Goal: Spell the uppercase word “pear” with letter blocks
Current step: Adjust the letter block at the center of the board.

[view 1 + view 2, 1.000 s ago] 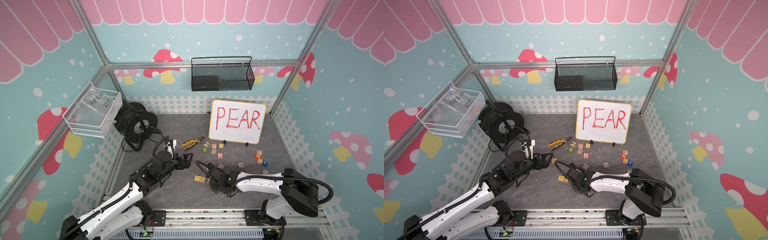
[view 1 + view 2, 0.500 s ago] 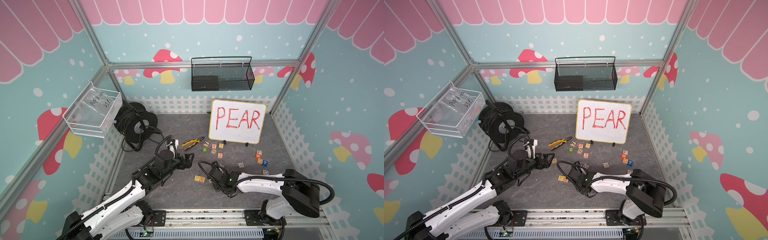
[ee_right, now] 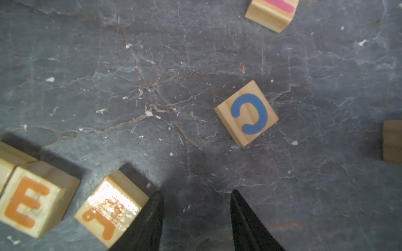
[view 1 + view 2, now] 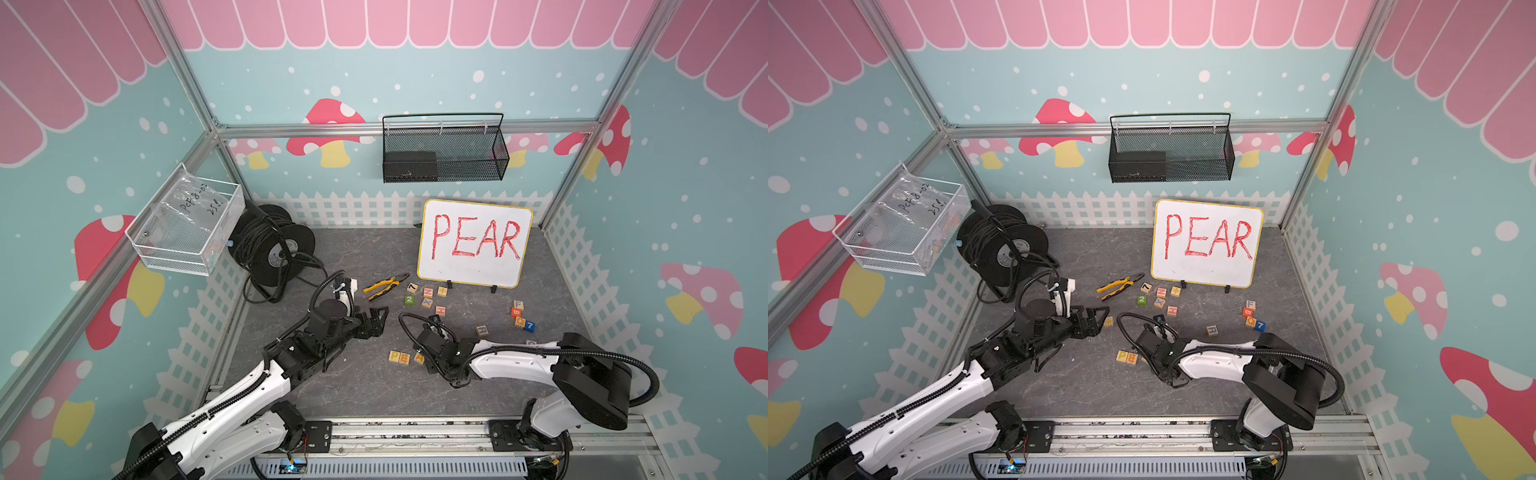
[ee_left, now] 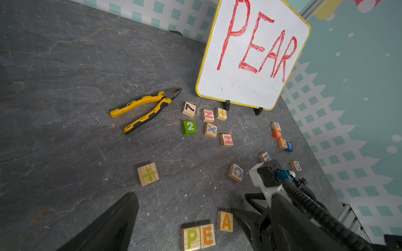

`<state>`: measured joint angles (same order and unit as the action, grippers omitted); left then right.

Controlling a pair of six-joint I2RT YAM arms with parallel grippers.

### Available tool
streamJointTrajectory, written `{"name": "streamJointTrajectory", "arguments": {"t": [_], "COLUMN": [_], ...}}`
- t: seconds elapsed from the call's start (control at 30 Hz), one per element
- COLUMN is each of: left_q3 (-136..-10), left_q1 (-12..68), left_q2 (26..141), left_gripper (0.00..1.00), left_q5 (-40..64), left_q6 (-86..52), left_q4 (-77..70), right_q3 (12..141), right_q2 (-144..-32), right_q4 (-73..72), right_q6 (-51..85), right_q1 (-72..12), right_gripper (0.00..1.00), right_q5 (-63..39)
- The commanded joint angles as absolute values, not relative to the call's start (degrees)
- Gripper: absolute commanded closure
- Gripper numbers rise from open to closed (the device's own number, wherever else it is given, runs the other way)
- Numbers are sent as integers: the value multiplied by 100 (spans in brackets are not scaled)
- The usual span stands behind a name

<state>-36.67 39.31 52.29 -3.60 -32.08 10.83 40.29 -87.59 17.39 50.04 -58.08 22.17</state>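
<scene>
Saw P [image 5: 191,238] and E [image 5: 207,235] touching, A [image 5: 225,221] just beside E, skewed. Found R [image 4: 482,331] well apart. Noted right gripper [image 3: 195,192] part-spread, empty, just beside A; left gripper [image 4: 381,320] spread wide, empty.

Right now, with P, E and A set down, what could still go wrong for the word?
1. The right claw is open and empty, with one finger right beside the A block. That block sits skewed and apart from the E block, so a sideways move could knock it further off line.
2. The R block lies away from them, with the C block roughly between; a reach may bump it.
</scene>
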Motion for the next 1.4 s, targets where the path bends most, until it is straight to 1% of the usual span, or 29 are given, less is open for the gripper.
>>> {"name": "streamJointTrajectory", "arguments": {"t": [0.0,0.27,0.37,0.47,0.53,0.63,0.73,0.9,1.17,1.27,1.37], "left_q3": [-3753,-3685,-3649,-3597,-3554,-3445,-3361,-3214,-3125,-3063,-3061], "left_q1": [3889,3885,3880,3883,3876,3876,3876,3876,3867,3867,3874], "left_q2": [5160,5010,4953,4875,4811,4729,4720,4696,4632,4673,4687], "left_gripper": [3,3,3,3,3,3,3,3,3,3,3], "left_q5": [-352,-394,-379,-378,-378,-341,-242,-94,116,361,397], "left_q6": [-3112,-3103,-3111,-3111,-3109,-3129,-3137,-3222,-3280,-3416,-3419], "left_q4": [1050,1088,1090,1089,1082,987,868,610,434,237,236], "right_q3": [4062,4182,4303,4386,4391,4381,4494,4655,4832,4885,4904], "right_q2": [-8921,-8560,-8387,-8136,-7933,-7813,-7959,-8333,-8816,-8873,-8852], "right_q4": [1721,1835,2218,2567,2660,2461,2375,2356,2370,2378,2381], "right_q6": [5128,5273,5607,6038,6363,6707,6901,7117,7337,7383,7431], "right_q1": [-5774,-5748,-5728,-5695,-5687,-5678,-5687,-5713,-5757,-5759,-5773], "right_gripper": [48,48,48,45,41,41,41,41,40,40,40], "right_q5": [2127,2151,2278,2281,2125,1657,1288,1085,1071,1092,1151]}}
